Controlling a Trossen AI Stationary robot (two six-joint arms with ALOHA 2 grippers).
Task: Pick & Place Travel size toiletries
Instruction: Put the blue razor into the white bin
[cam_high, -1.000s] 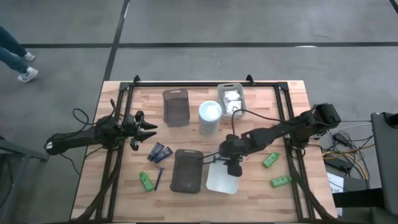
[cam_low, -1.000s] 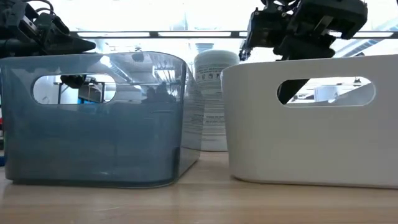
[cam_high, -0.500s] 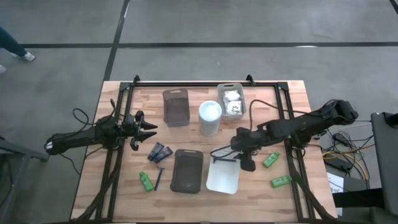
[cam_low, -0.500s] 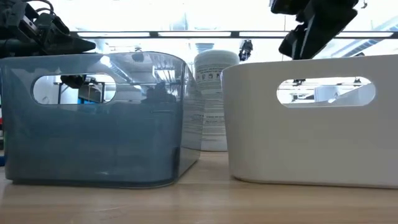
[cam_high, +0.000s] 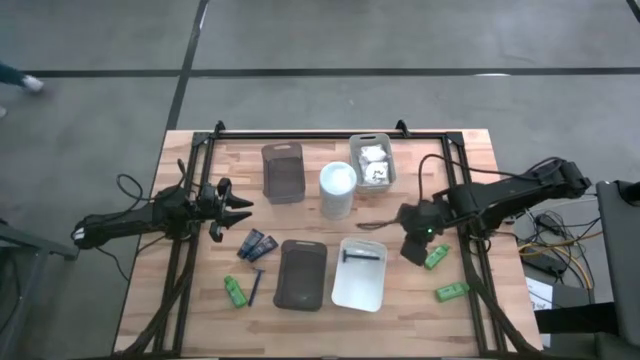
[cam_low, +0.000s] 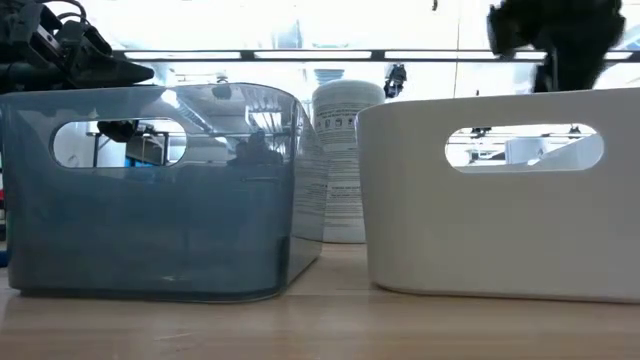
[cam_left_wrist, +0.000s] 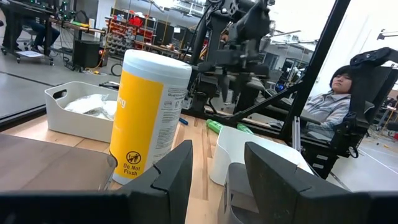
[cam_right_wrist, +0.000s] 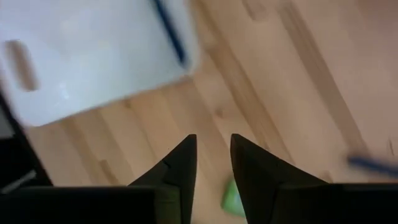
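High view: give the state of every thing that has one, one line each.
white tray: holds one razor, lying flat
dark tray: nothing seen inside
cylinder: upright, lid on
small white tray: holds packets
green bottle: lying on its side
left gripper: fingers open, empty
right gripper: fingers apart, empty

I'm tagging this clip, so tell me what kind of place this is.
Probably a robotics lab or workshop: bare concrete floor, equipment shelves behind the wooden table, and a person seated beside the rig.
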